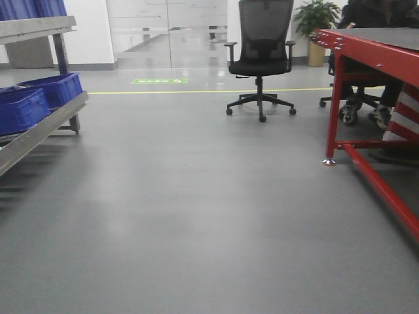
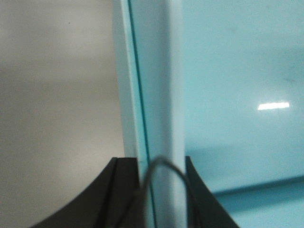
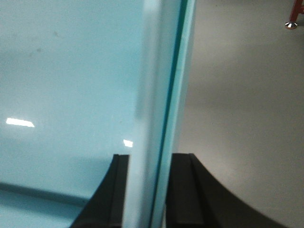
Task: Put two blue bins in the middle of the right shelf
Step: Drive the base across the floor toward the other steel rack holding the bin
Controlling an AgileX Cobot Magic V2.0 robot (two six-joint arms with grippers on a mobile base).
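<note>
Looking ahead, the front view shows a red table [image 1: 386, 52], a black office chair [image 1: 260, 52] beside its far end, and royal-blue crates [image 1: 39, 98] well apart from it across the grey floor [image 1: 196, 216]. Left wrist view: the left gripper [image 2: 151, 164] is clenched on the doubled wall of the pale blue bins [image 2: 237, 71]. Right wrist view: the right gripper [image 3: 152, 157] pinches the bins' wall too, with the table's foot [image 3: 293, 21] well beyond.
</note>
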